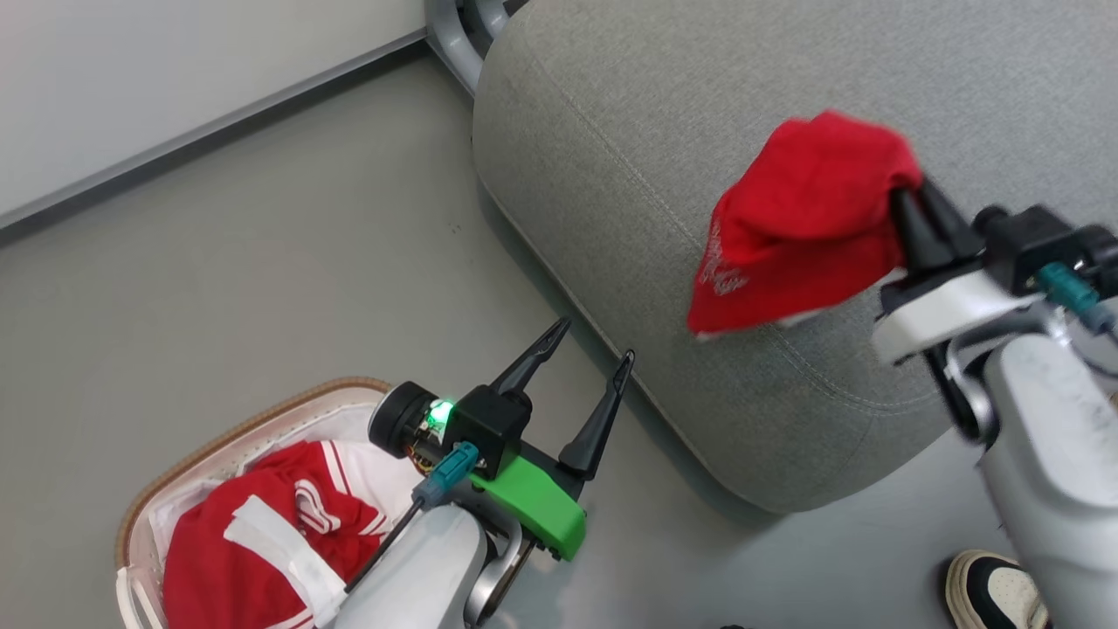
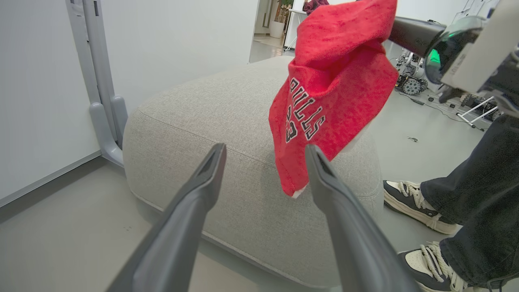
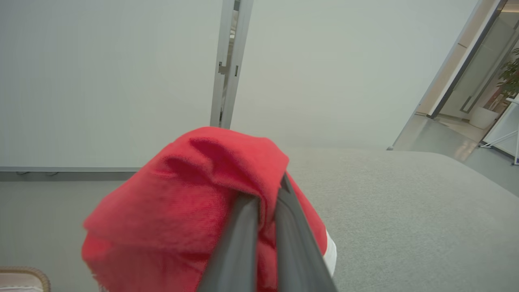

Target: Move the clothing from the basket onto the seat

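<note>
A red garment (image 1: 799,223) with lettering hangs over the grey seat (image 1: 664,114), pinched by my right gripper (image 1: 904,188), which is shut on it. In the right wrist view the fabric (image 3: 186,211) drapes over the closed fingers (image 3: 243,239). The left wrist view shows the same garment (image 2: 332,89) dangling above the seat (image 2: 227,121). More red and white clothing (image 1: 253,542) lies in the basket (image 1: 175,467) at lower left. My left gripper (image 1: 590,349) stands open and empty above the floor between basket and seat.
A person's shoes (image 2: 413,202) and dark trouser leg (image 2: 482,186) stand right of the seat; one shoe (image 1: 991,590) shows beside my right arm. A grey post (image 2: 101,89) and white wall lie behind the seat. Bare grey floor (image 1: 262,262) spreads on the left.
</note>
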You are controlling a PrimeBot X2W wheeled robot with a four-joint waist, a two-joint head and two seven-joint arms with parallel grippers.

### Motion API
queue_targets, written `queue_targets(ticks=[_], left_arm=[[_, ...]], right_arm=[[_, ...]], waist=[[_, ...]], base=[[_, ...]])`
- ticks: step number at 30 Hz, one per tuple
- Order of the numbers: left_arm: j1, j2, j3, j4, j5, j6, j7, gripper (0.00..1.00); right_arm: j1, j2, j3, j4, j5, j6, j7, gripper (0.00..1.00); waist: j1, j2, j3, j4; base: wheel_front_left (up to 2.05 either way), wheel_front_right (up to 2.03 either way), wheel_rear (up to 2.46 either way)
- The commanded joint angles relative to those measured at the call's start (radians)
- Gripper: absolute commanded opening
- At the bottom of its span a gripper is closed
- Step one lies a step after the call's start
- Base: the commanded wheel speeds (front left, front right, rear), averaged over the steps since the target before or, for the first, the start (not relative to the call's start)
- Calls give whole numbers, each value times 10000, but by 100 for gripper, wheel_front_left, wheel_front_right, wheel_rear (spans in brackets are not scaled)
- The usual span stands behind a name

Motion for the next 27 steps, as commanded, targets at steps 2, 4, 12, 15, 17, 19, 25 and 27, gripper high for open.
queue_targets(ticks=[2,4,12,15,17,19,25,27], left_arm=[[-341,191,-3,83,131,-29,5,100],[-527,278,-44,119,205,-30,5,100],[-1296,566,-44,119,439,-30,5,100],[-1520,546,-10,59,483,-31,5,100],[-1626,535,93,-10,511,-31,5,100],[-1674,520,194,-75,583,-31,5,100],[-1753,466,307,-244,764,-31,5,100],[-1741,445,408,-275,791,-31,5,100]], right_arm=[[-804,-420,-344,335,-128,-10,-48,0],[-1442,-803,-603,717,-250,-10,-48,0],[-3901,-1768,-1367,2181,-576,-10,-48,0],[-4549,-2032,-1761,2698,-943,-10,-48,0],[-4942,-1997,-2395,3120,-918,-12,-48,0],[-5240,-2010,-2943,3541,-1107,-12,-48,0],[-5208,-2059,-4865,4692,-2163,-12,-48,0],[-5041,-1932,-5278,4947,-2583,-12,-48,0]], waist=[[0,-1,1187,882],[0,-1,1561,1154],[0,-1,3024,2128],[0,-1,3445,2430],[0,-1,3675,2609],[0,-1,3881,2780],[0,-1,4256,3166],[0,-1,4281,3229]], base=[[0,0,0],[0,0,0],[0,0,0],[0,0,0],[0,0,0],[0,0,0],[0,0,0],[0,0,0]])
